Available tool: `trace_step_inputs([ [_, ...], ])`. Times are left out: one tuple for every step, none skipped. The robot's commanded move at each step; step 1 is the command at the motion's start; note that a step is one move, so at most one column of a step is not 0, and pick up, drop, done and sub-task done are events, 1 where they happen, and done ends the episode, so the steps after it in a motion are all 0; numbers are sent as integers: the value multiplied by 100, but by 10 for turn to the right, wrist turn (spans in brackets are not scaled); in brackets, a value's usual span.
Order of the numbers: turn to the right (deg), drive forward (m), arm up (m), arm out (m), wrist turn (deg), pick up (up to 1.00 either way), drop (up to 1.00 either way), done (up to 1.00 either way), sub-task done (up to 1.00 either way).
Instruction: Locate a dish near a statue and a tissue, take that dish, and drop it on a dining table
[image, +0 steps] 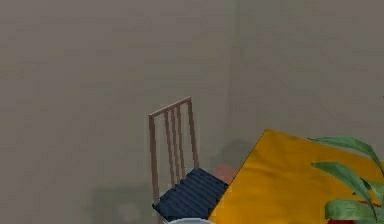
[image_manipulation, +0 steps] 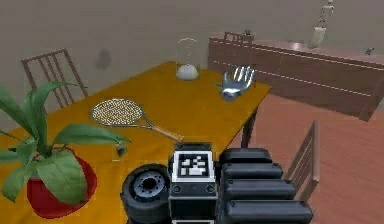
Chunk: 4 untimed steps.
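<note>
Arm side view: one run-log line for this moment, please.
dining table: alongside | on it: potted plant, racket, glass dome | behind: sideboard

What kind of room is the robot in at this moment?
Most likely a dining room: a long yellow table with chairs beside it, and a low sideboard along the far wall.

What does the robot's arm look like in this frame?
In the arm side view, the arm is a dark, near-black block of stacked ribbed segments. Left of it sits a white square marker with a black pattern, then a dark round body with a grey hub, probably the gripper's.
</note>
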Motion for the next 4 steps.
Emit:
trace_step_inputs([
  [0, 0, 0, 48, 0, 0, 0, 0, 0],
  [0, 0, 0, 0, 450, 0, 0, 0, 0],
  [0, 0, 0, 0, 450, 0, 0, 0, 0],
  [0, 0, 0, 0, 60, 0, 0, 0, 0],
])
